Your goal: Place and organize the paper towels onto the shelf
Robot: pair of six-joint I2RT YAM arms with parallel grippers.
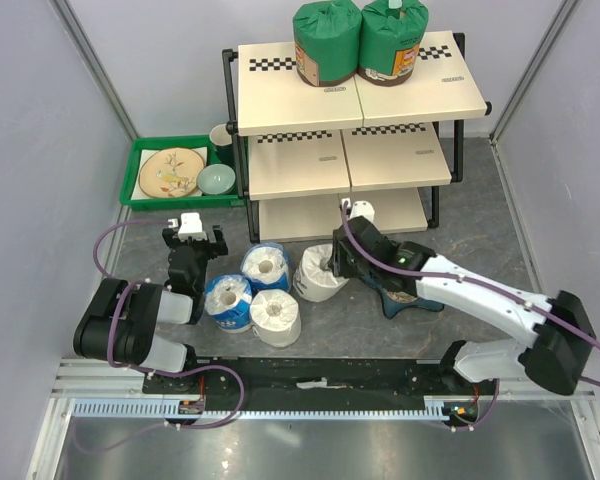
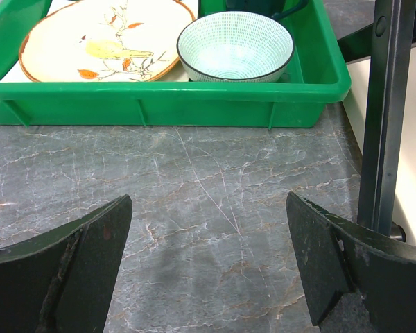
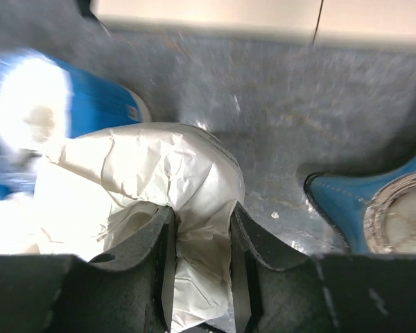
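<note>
The shelf (image 1: 280, 98) stands at the back with two green-wrapped paper towels (image 1: 327, 42) (image 1: 392, 40) on its top board. On the table in front lie two blue-and-white rolls (image 1: 265, 265) (image 1: 227, 301) and a plain white roll (image 1: 276, 318). My right gripper (image 1: 332, 264) is shut on the wall of a second white roll (image 1: 315, 283). In the right wrist view the left finger sits in the core and the crumpled white roll (image 3: 166, 166) is pinched by the right gripper (image 3: 201, 229). My left gripper (image 1: 192, 240) (image 2: 208, 229) is open over bare table.
A green tray (image 1: 140, 160) (image 2: 166, 97) with a plate (image 2: 104, 35) and a bowl (image 2: 234, 45) sits left of the shelf. A black shelf leg (image 2: 385, 118) stands right of the left gripper. A blue star-shaped dish (image 1: 410, 297) (image 3: 395, 208) lies under the right arm.
</note>
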